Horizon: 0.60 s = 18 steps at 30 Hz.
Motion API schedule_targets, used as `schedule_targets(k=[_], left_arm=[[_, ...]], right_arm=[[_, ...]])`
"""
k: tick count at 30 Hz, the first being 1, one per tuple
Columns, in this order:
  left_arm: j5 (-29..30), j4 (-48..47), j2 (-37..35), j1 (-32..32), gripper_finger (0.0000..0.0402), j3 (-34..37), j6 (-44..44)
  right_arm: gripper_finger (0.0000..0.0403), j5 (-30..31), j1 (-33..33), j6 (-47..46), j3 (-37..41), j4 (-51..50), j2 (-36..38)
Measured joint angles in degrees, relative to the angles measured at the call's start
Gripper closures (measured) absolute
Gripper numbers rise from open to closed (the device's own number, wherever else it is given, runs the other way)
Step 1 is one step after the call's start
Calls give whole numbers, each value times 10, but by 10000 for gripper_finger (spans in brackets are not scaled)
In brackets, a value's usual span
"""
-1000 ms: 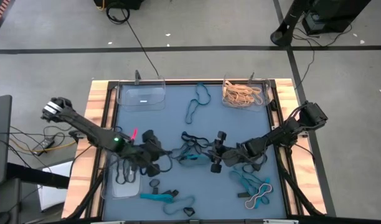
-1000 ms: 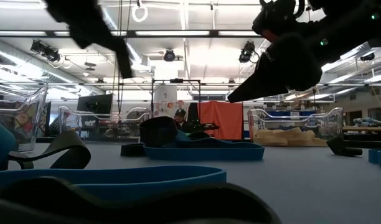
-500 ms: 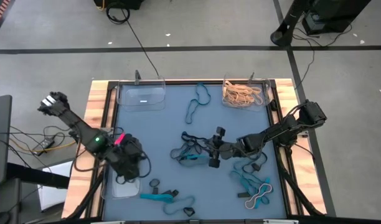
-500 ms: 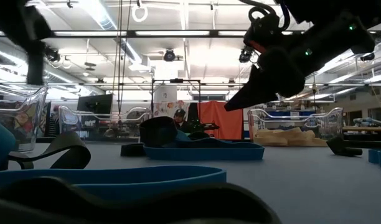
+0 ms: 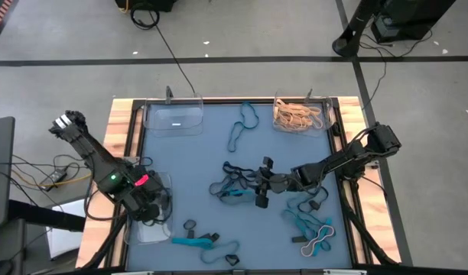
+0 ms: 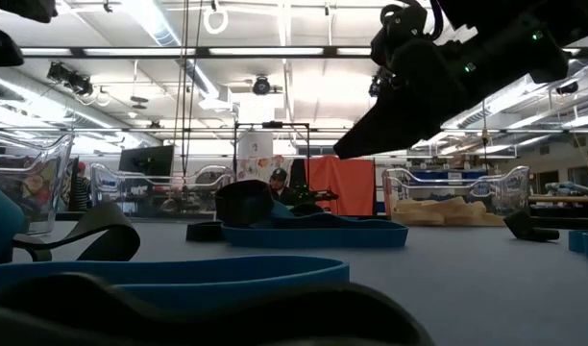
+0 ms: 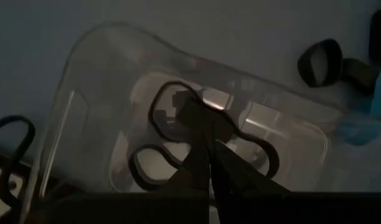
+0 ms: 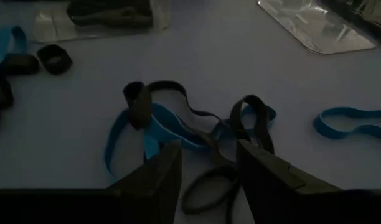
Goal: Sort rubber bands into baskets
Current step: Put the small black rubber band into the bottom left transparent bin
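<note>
Rubber bands [image 5: 232,186], a black-and-teal tangle, lie mid-table in the high view, at nine o'clock from the right gripper [image 5: 260,186], the nearer arm. Left gripper [image 5: 144,208] hangs over the near-left basket [image 5: 162,229], shut on a black band [image 7: 160,116]. Right wrist view: fingers [image 8: 156,174] apart, tangle dead ahead, long axis crosswise.

Grey concrete floor [image 5: 242,30] with dark seams — bright ceiling lights [image 6: 284,53] overhead.

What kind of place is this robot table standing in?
Probably a large lab or workshop hall. The low view shows long ceiling strip lights and an orange partition panel behind the table; the high view shows grey concrete floor with black cables.
</note>
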<state>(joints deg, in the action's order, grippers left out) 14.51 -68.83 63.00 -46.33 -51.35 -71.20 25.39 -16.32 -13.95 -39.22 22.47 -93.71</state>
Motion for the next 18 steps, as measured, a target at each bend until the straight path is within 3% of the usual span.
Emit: schedule_targets(k=[8,18], left_arm=[[10,-2,12,-6,377,0,-67],[-53,-29,44,-6,248,17,-108]], right_arm=[[236,12,18,19,0,3,-20],[214,26,67,17,0,12,-94]])
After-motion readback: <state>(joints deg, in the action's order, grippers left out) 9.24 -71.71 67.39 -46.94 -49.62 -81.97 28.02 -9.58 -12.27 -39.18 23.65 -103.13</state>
